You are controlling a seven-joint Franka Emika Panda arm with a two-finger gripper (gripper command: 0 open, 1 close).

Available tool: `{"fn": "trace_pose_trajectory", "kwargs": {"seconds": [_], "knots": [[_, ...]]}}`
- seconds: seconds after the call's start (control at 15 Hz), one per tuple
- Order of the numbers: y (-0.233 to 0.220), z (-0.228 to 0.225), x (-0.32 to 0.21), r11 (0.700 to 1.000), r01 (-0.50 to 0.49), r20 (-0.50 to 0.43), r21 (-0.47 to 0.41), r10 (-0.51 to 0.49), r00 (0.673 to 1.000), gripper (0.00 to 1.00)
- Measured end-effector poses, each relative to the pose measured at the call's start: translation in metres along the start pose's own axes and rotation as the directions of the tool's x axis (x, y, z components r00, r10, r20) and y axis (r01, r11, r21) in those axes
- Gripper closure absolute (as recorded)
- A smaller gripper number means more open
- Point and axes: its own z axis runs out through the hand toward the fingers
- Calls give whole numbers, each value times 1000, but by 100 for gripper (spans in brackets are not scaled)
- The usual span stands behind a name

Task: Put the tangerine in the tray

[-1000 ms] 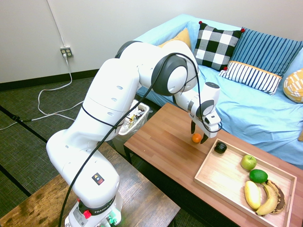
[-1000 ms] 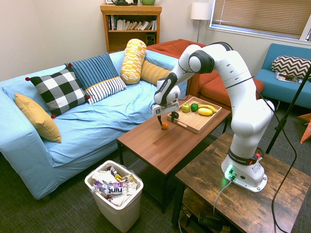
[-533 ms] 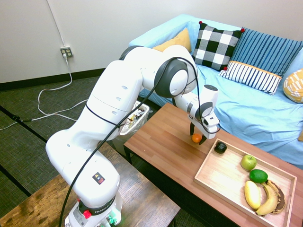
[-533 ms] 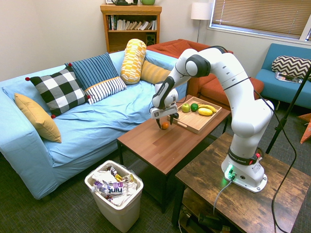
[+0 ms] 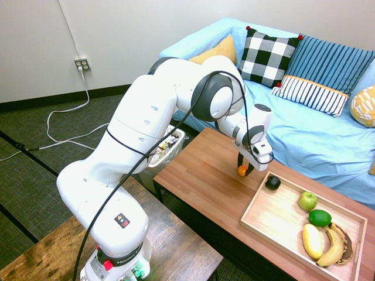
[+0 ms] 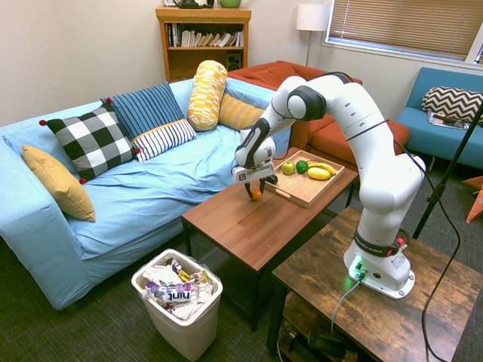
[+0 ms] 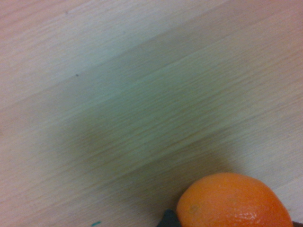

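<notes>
Tangerine (image 5: 242,170) sits directly between our claw (image 5: 245,171) fingers, low on the desk (image 5: 202,170), and we judge the claw clenched on it, pointing straight down. Tray (image 5: 275,219) lies just beside the claw, toward the sofa end of the desk, its long axis running away from us. Lifting and carrying sideways over the near rim looks like our next move.

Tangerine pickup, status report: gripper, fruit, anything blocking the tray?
Gripper down over the tangerine, fingers closing around it on the table. Tray alongside, near end bare except the avocado. Path clear.
</notes>
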Motion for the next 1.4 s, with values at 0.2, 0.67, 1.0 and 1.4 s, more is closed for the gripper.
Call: {"fn": "trace_pose_trajectory", "kwargs": {"seconds": [0.2, 0.67, 1.0, 1.4], "knots": [[6, -37, 23, 1000, -2, -17, 26, 3, 1000, 100], [116, -93, 151, 989, -149, -80, -15, 147, 986, 100], [171, -30, 189, 968, -235, -67, -85, 230, 971, 100], [170, 14, 181, 960, -265, -26, -91, 264, 964, 100]]}}
